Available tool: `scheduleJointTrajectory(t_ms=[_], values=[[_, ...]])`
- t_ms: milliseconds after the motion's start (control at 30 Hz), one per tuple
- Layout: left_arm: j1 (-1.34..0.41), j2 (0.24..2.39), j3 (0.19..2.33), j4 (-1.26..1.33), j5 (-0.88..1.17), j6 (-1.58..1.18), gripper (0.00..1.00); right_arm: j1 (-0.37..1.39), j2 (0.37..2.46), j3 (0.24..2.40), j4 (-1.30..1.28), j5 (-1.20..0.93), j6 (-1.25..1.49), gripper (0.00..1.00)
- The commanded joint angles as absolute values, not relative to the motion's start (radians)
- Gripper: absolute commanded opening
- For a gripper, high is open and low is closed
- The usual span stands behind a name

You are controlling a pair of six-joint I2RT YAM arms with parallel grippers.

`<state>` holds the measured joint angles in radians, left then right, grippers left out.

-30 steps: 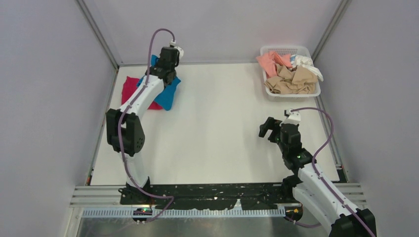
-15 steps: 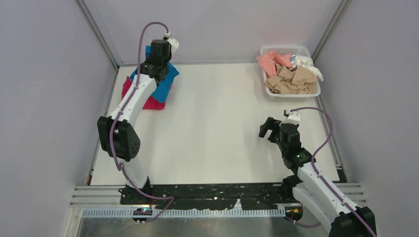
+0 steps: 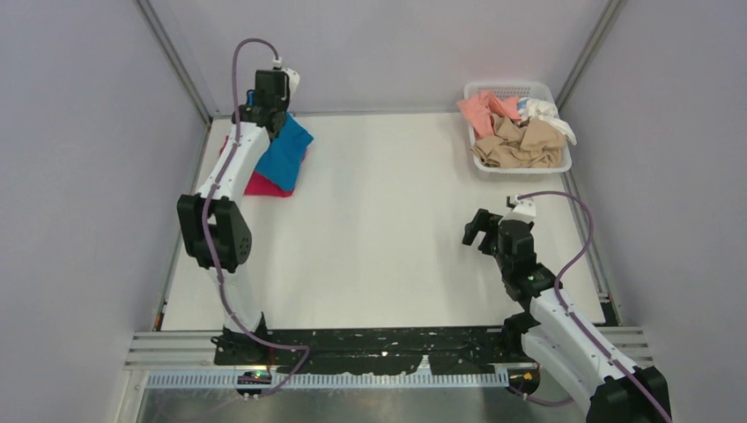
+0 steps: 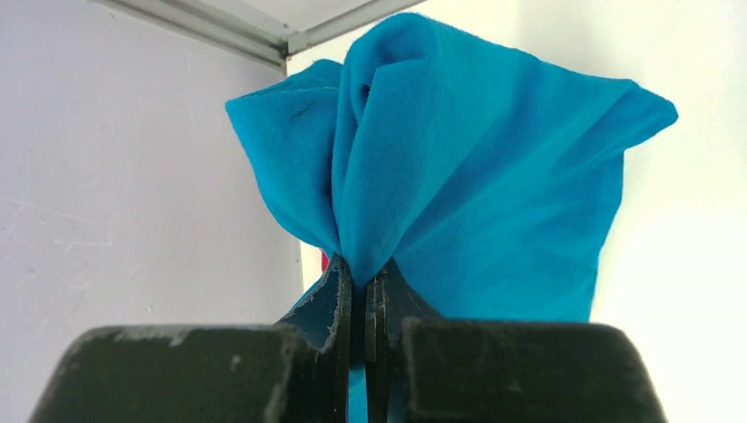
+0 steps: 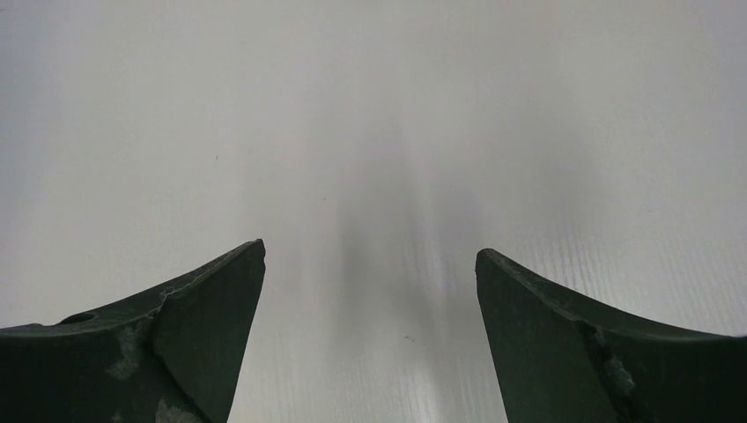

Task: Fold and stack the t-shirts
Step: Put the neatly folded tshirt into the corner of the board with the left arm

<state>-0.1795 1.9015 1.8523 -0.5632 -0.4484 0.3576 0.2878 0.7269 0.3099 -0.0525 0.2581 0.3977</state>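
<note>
Clamped tight on teal t-shirt [image 4: 467,185] with left gripper [image 4: 358,275] at table's 10 o'clock corner. Draped toward 5 o'clock over magenta t-shirt [image 3: 262,185]. Far nearer is right gripper [image 5: 370,264], spread wide, empty.

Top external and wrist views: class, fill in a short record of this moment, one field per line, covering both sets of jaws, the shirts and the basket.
Left jaws: shut on a bunched fold of the teal-blue t-shirt, at the far left corner of the table
Right jaws: open, empty, over bare table on the right
Magenta-red t-shirt: on the table, partly under the teal-blue one
Basket: far right corner, holding a crumpled peach shirt, tan shirt and white shirt
</note>
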Motion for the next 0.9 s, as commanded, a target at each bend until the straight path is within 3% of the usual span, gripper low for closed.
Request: scheduleJointTrajectory(t_ms=[0,400,433,467,500,567,700,867], values=[[-0.132,1.947,1.942,-0.596,-0.46,0.297,0.0,0.288,0.732,0.321,-0.005,0.299,0.391,0.95],[-0.079,2.034,2.002,-0.629,-0.508,0.222,0.0,0.288,0.733,0.328,-0.011,0.309,0.39,0.95],[-0.078,2.039,2.006,-0.631,-0.516,0.219,0.06,0.289,0.73,0.328,-0.01,0.305,0.39,0.95],[-0.077,2.041,2.018,-0.639,-0.523,0.217,0.29,0.288,0.728,0.328,-0.01,0.303,0.39,0.95],[-0.077,2.044,2.025,-0.648,-0.526,0.214,0.43,0.288,0.722,0.328,-0.011,0.302,0.39,0.95],[-0.077,2.037,2.032,-0.661,-0.527,0.199,0.52,0.288,0.711,0.325,-0.011,0.303,0.391,0.95],[-0.077,1.979,2.014,-0.655,-0.521,0.16,0.95,0.288,0.686,0.317,-0.013,0.317,0.392,0.95],[-0.077,1.872,1.945,-0.619,-0.433,0.099,1.0,0.288,0.677,0.313,-0.014,0.328,0.399,0.95]])
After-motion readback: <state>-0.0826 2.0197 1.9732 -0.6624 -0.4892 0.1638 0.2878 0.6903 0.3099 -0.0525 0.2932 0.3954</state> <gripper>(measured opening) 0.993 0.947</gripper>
